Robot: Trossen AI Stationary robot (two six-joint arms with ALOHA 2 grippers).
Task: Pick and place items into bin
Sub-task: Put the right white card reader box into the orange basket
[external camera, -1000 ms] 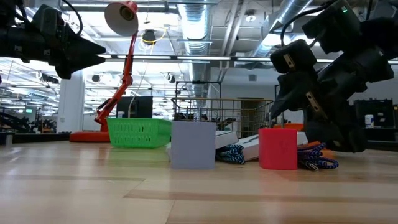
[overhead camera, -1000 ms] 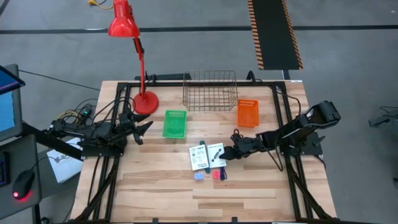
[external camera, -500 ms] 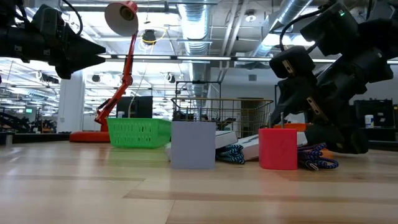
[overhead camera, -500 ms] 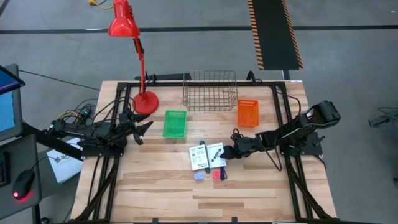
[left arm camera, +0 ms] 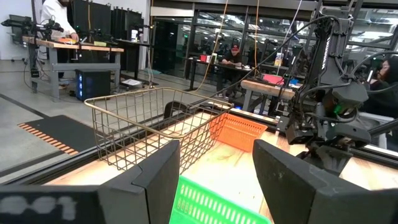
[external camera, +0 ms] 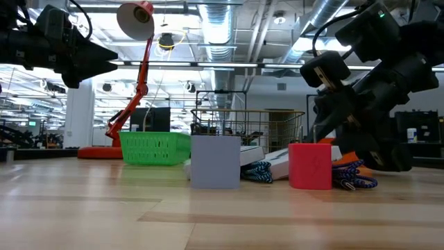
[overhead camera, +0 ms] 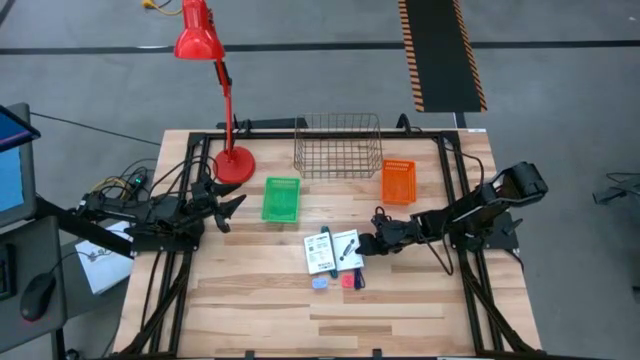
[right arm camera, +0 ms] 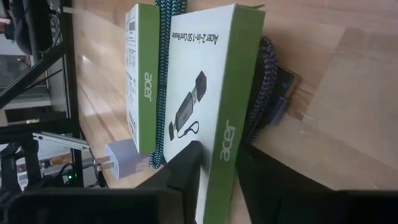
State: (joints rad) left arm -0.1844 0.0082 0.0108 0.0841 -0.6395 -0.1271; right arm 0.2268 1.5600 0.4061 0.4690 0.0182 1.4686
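Two white card packs with green edges lie side by side mid-table (overhead camera: 320, 251) (overhead camera: 346, 245). A teal braided stick (right arm camera: 163, 93) lies between them. A dark-blue one (right arm camera: 266, 93) lies under the right-hand pack. A light-blue piece (overhead camera: 319, 283) and a pink-red piece (overhead camera: 347, 281) stand in front of them. My right gripper (overhead camera: 364, 247) is low at the right-hand pack's right end, shut on it. My left gripper (overhead camera: 230, 205) is open and empty, above the table left of the green basket. My right gripper pinches the right-hand pack at its green end edge (right arm camera: 225, 146), one finger (right arm camera: 185, 168) on the printed white face and the other (right arm camera: 264, 177) on the back. The fingers come at a slant from the table's right. The pack rests tilted on the dark-blue stick.
A green basket (overhead camera: 281, 199), a wire basket (overhead camera: 338, 146) and an orange basket (overhead camera: 398, 181) stand along the far half. A red desk lamp's base (overhead camera: 233, 164) is at the far left. Bare wood lies toward the near edge.
My right gripper has sunk a little toward the right-hand pack, as the low view shows. The packs and pieces have stayed where they were.
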